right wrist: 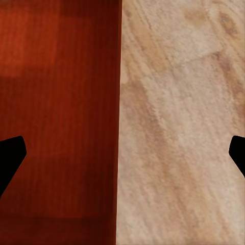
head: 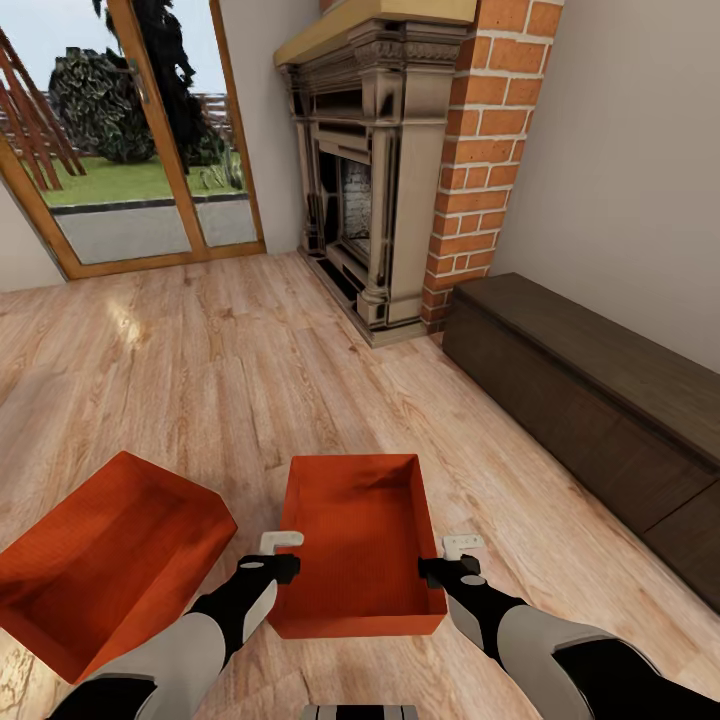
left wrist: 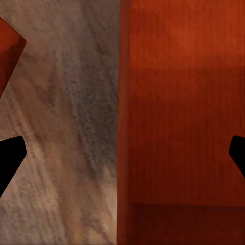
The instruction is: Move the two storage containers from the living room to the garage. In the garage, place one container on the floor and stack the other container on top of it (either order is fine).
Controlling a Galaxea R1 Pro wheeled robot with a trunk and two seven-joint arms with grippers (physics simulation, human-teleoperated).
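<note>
Two orange-red storage containers lie on the light wood-plank floor of the living room. One container (head: 360,540) sits straight in front of me; the other (head: 100,560) lies to its left, turned at an angle. My left gripper (head: 285,555) is open over the centre container's left wall (left wrist: 178,112), one finger inside and one outside. My right gripper (head: 450,557) is open astride the right wall (right wrist: 56,112) in the same way. In the left wrist view a corner of the second container (left wrist: 9,51) shows. Neither jaw pair has closed on the rim.
A brick fireplace (head: 385,170) stands ahead. A long, low dark-wood cabinet (head: 600,400) runs along the right wall. Wood-framed glass doors (head: 140,130) are at the far left, with open plank floor (head: 250,350) between them and the containers.
</note>
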